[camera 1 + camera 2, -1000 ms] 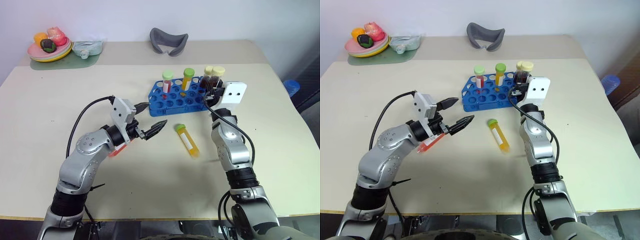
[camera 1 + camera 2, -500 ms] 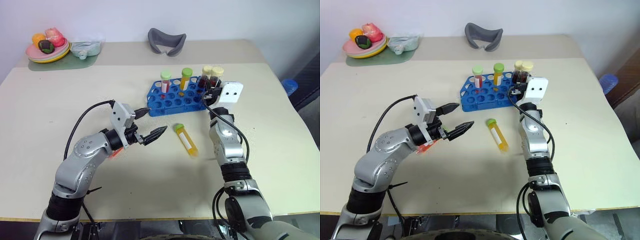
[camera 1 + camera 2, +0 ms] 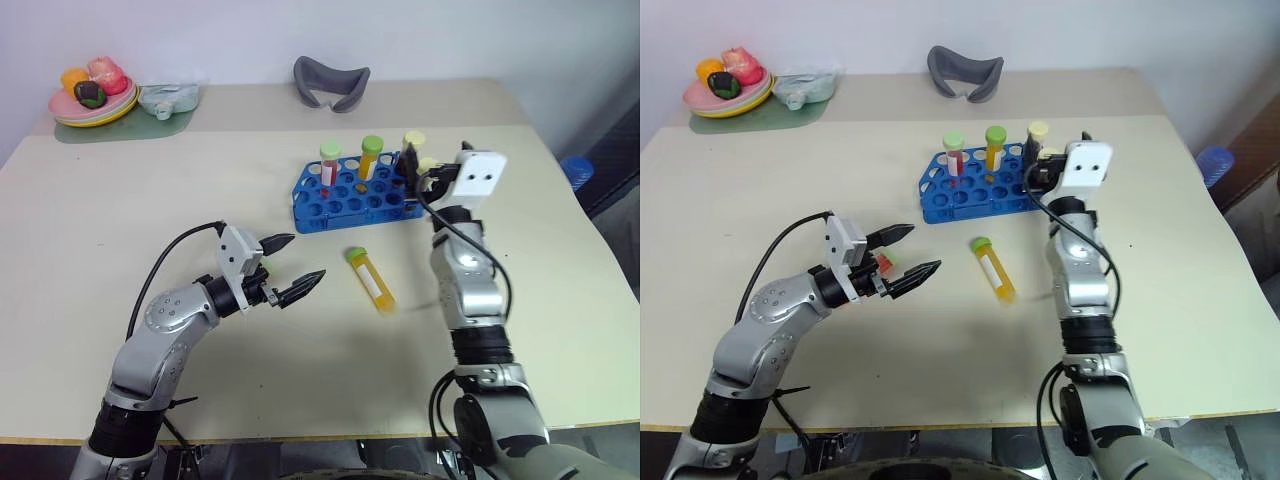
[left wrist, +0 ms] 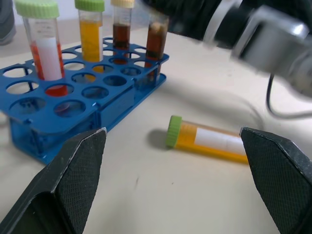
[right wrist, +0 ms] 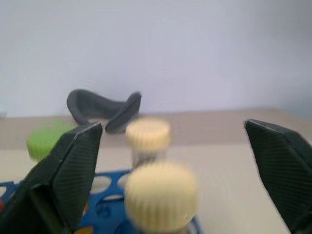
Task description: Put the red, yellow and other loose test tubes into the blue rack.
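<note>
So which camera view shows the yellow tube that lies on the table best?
The left wrist view: the yellow tube lies on its side between the open left gripper fingers, with green cap and white label plain. Both eye views show it whole but small, in front of the blue rack. In the right wrist view I cannot make it out.

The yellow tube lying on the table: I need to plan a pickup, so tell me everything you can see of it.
The yellow tube is a clear plastic tube of yellow liquid with a green screw cap and a white label along its side. It lies flat on the table, cap end toward the blue rack, a little in front of it and apart from it. Nothing touches it; the open left gripper points toward it.
</note>
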Available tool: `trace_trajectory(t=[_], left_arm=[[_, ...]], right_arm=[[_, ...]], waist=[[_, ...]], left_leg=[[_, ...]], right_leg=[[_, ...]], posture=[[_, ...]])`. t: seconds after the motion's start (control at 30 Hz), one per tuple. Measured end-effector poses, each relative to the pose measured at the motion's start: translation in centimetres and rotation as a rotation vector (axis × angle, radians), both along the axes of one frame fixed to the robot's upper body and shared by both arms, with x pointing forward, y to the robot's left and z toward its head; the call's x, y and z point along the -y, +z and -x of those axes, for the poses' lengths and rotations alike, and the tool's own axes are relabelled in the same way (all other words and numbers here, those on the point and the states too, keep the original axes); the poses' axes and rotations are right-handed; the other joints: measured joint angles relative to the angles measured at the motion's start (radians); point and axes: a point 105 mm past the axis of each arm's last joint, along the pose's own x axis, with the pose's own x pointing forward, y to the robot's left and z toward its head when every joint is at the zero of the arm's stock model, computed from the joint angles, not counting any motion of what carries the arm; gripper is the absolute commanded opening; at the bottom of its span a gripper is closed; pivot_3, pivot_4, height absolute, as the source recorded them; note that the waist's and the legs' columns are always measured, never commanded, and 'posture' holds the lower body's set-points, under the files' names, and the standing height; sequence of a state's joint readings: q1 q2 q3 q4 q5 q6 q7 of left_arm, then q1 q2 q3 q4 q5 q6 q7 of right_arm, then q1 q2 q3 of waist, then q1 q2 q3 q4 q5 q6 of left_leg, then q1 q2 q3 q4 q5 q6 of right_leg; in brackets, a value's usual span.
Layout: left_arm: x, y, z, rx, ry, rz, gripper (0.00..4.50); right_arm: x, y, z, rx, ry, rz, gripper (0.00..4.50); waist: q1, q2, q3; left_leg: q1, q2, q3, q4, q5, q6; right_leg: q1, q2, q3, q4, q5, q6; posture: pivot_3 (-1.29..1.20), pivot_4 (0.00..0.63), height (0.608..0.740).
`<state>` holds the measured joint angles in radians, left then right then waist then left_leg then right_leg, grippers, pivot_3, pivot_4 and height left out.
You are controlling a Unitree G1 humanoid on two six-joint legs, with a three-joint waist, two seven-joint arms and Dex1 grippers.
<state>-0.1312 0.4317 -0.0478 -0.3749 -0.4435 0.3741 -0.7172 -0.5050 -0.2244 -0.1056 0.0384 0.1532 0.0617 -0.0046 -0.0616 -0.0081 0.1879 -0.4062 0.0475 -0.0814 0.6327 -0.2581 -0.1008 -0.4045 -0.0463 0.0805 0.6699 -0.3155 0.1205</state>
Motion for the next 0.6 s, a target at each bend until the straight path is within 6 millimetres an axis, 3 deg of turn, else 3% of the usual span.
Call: trace_trajectory(t=[0.13,0.23,0.43,0.6], left_arm=[[-0.8,-0.5,-0.3,-0.007,0.027,-0.018,4.5],[-1.9,-0.6,-0.9,-0.005,0.057,-0.042,4.5],[-2.3,-0.6,-1.7,-0.006,0.03,-0.063,4.5],[-2.9,-1.2,-2.1,-0.01,0.008,-0.09,4.5]], right_arm=[[2.5,1.0,3.0,-0.133,0.073,0.107,4.47],[2.5,0.3,5.8,-0.317,0.222,0.18,4.47],[-2.4,-1.2,10.5,-0.619,0.507,0.359,4.47],[-6.3,-3.8,10.4,-0.853,0.571,0.346,4.47]], waist=[[0.017,0.0,0.0],[0.016,0.0,0.0],[0.013,0.001,0.0],[0.016,0.0,-0.001]], left_leg=[[0.0,0.0,0.0,0.0,0.0,0.001],[0.001,0.0,0.0,0.0,-0.001,0.001],[0.003,0.0,0.0,0.0,-0.001,0.002],[0.002,0.0,-0.001,0.0,-0.001,0.002]], right_leg=[[0.0,0.0,0.0,-0.001,0.0,0.0],[0.001,0.001,0.0,-0.001,0.0,0.0],[0.003,0.002,0.0,-0.001,0.0,0.0],[0.003,0.001,0.0,-0.002,0.0,0.0]], posture=[[0.0,0.15,0.74],[0.0,0.15,0.74],[0.0,0.15,0.74],[0.0,0.15,0.74]])
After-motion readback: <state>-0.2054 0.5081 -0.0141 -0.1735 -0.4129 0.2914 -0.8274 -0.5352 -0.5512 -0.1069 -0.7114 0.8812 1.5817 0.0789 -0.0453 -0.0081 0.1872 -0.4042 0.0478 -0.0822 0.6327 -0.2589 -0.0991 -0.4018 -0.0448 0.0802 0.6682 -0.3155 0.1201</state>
